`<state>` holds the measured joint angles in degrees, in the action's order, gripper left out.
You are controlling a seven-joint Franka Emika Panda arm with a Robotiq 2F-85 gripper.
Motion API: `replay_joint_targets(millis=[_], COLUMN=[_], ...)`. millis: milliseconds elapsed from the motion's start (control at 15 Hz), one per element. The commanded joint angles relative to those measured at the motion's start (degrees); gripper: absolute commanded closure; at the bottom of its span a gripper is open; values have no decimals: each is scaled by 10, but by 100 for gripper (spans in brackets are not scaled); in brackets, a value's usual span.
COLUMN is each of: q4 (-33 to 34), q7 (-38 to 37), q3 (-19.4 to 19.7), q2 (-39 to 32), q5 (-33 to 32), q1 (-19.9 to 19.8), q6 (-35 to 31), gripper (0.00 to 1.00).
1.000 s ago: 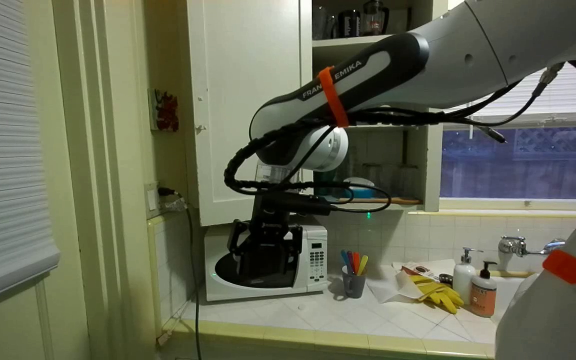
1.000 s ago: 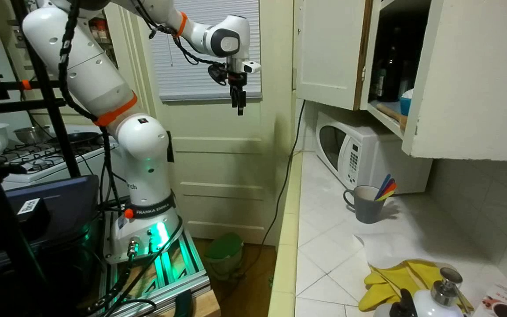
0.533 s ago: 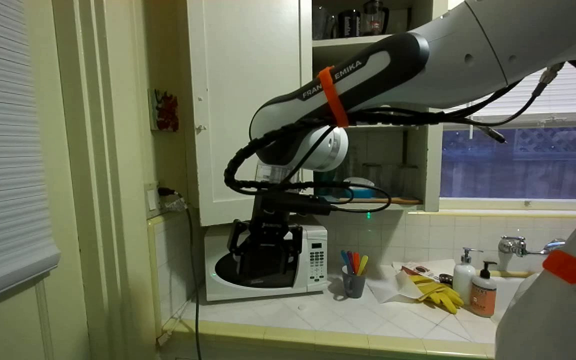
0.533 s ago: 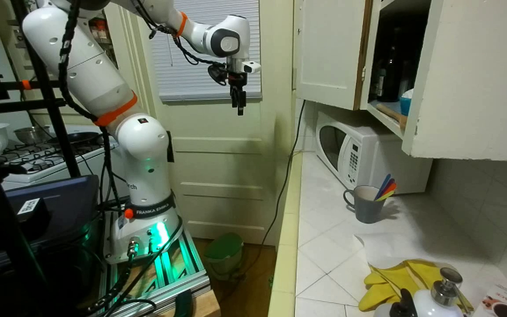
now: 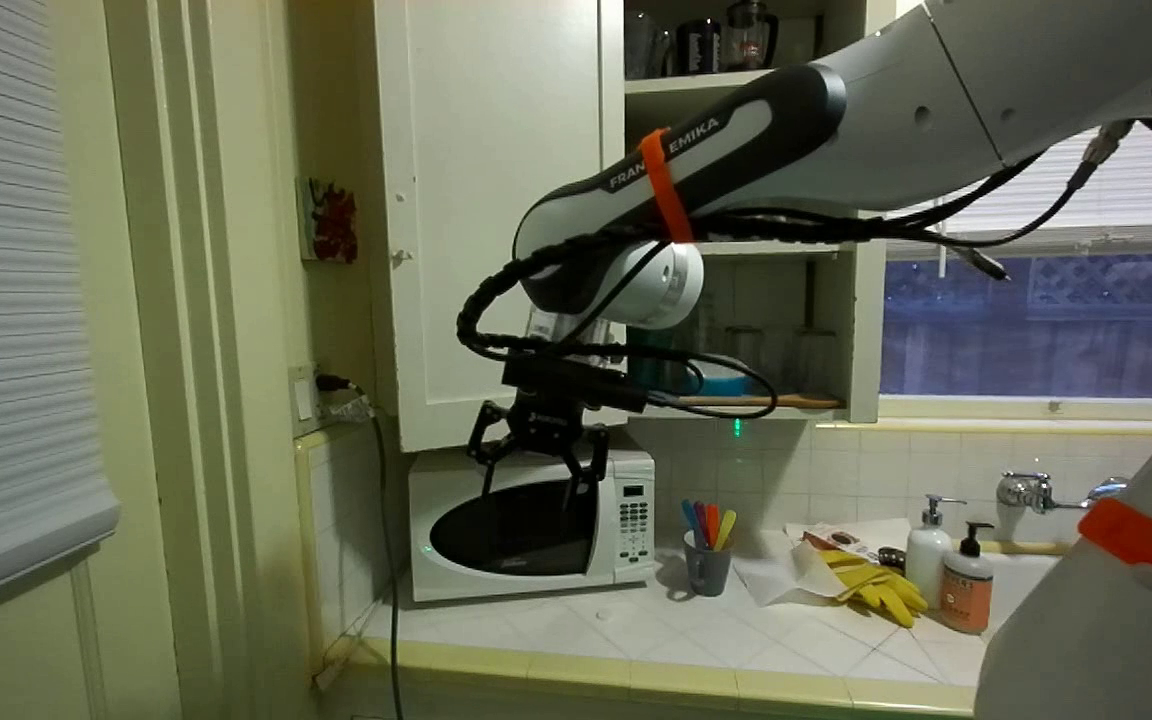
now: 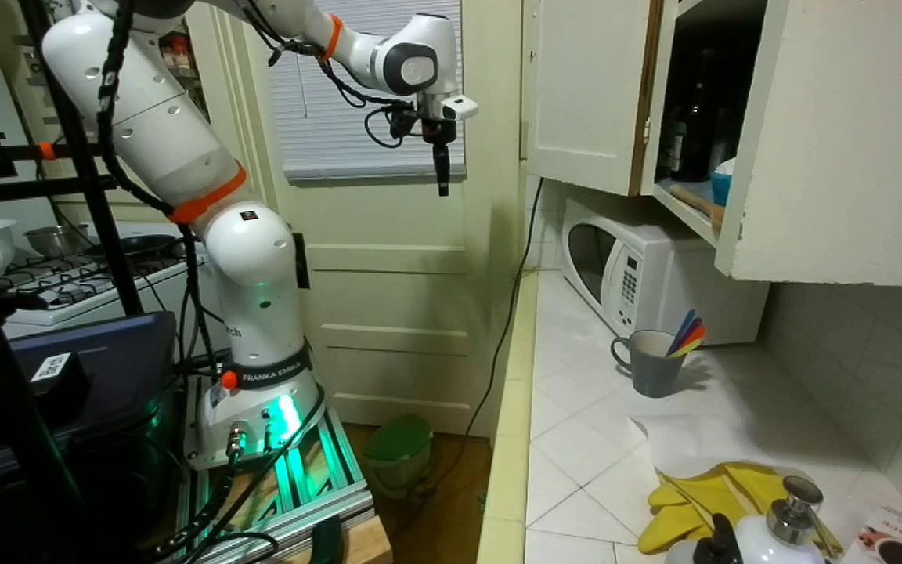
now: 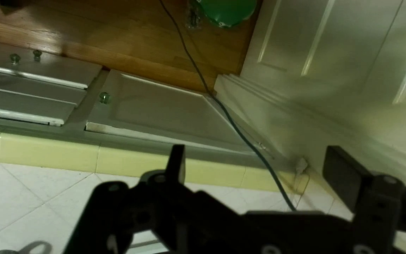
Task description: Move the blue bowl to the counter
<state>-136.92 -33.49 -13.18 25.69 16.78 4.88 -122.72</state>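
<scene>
So, the black pincer gapes wide. The round, light-blue plastic-looking bowl sits well to its side, inside the white cupboard.

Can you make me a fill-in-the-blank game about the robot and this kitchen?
1. The gripper isn't shut; it's ____.
2. The blue bowl isn't lower than the counter; it's ____.
3. The gloves are coloured ____.
4. The mug isn't lying on its side; it stands ____.

Missing words: open; higher; yellow; upright.

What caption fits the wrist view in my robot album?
Looking down past the open gripper: white counter, yellow edge tiles, a dark cord and wooden floor.
</scene>
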Motion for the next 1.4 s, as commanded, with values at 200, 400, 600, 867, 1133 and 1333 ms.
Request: replay_joint_targets(millis=[200, 400, 600, 867, 1133, 1333], q4=[-6, -31, -61, -94, -72, -35], q7=[-145, -195, -238, -278, -289, -383], q3=[7, 27, 50, 91, 101, 87], q2=[12, 36, 69, 119, 106, 58], q5=[-33, -59, -92, -118, -118, -128], q1=[-65, -96, -130, -184, -196, -236], q6=[-37, -40, -41, -32, -24, -59], gripper=[0, 0, 0, 0, 0, 0])
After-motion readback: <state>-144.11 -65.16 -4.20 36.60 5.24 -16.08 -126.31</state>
